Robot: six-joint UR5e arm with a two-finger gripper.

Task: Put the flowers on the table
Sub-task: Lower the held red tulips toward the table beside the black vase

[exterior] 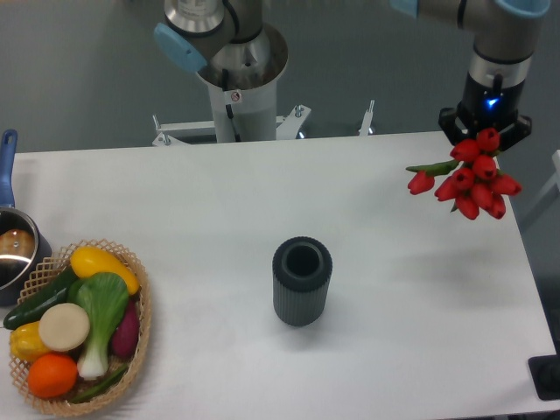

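Observation:
The flowers (472, 182), a small bunch of red tulip buds with a green leaf sticking out to the left, hang in the air over the far right part of the white table (262, 192). My gripper (484, 142) comes down from above at the top right and is shut on the flowers. The buds cover its fingertips and the stems are mostly hidden. The bunch casts a faint shadow on the tabletop below it.
A dark grey ribbed vase (302, 280) stands upright in the middle of the table. At the front left sits a wicker basket (140, 346) of vegetables and fruit, with a pot (13, 249) behind it. The arm's base (236, 79) stands at the back edge.

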